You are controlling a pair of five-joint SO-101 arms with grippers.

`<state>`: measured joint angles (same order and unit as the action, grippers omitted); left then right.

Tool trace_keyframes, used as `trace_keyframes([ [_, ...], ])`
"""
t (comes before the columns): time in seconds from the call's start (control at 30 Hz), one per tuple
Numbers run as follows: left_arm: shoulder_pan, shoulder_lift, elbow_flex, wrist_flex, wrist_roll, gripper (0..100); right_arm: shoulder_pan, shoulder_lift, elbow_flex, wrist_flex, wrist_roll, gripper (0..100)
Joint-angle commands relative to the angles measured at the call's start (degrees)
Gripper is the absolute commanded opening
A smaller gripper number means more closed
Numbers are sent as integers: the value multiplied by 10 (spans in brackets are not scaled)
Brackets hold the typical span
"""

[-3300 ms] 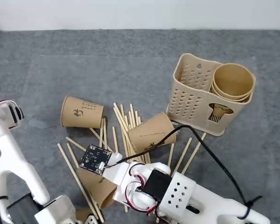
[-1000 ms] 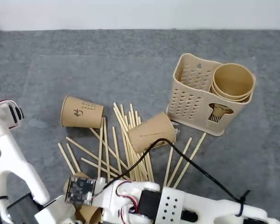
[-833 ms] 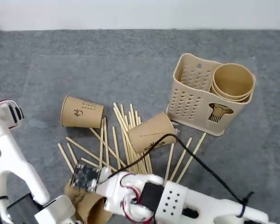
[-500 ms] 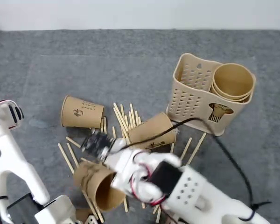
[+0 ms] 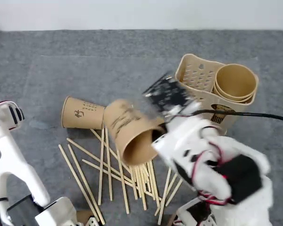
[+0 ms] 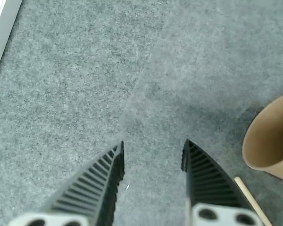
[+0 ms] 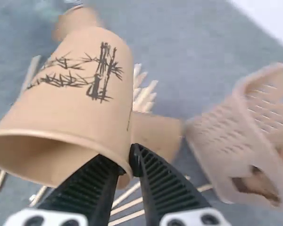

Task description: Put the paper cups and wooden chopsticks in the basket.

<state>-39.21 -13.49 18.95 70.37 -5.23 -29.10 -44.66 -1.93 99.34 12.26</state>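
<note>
My right hand (image 7: 127, 157) grips one bamboo-printed paper cup (image 5: 129, 132) by its rim above scattered chopsticks (image 5: 104, 165). A second cup (image 5: 82, 113) lies alongside, and a cup stack (image 5: 236, 82) sits in the basket (image 5: 193, 77). My left hand (image 6: 153, 143) hangs open.

The basket (image 5: 194, 82) stands near the far right corner of the table (image 5: 85, 56). Stacked cups (image 5: 235, 81) sit in its right part. A cup (image 5: 82, 113) lies on its side nearer the left edge. A second cup (image 5: 131, 133) is between them, above the chopsticks (image 5: 108, 167) spread near the front edge.
</note>
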Motion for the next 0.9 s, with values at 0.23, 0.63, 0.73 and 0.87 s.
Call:
trace_keyframes([
  [0.23, 6, -26, -15, 4, -4, 199, 270, 51, -119, 8, 40, 8],
  [0.63, 6, -24, -13, 4, -4, 199, 444, 134, -142, 1, 55, 8],
  [0.73, 6, -24, -12, 4, -4, 199, 464, 136, -142, -12, 55, 8],
  [0.87, 5, -24, -12, 4, -4, 199, 483, 138, -142, -31, 53, 8],
])
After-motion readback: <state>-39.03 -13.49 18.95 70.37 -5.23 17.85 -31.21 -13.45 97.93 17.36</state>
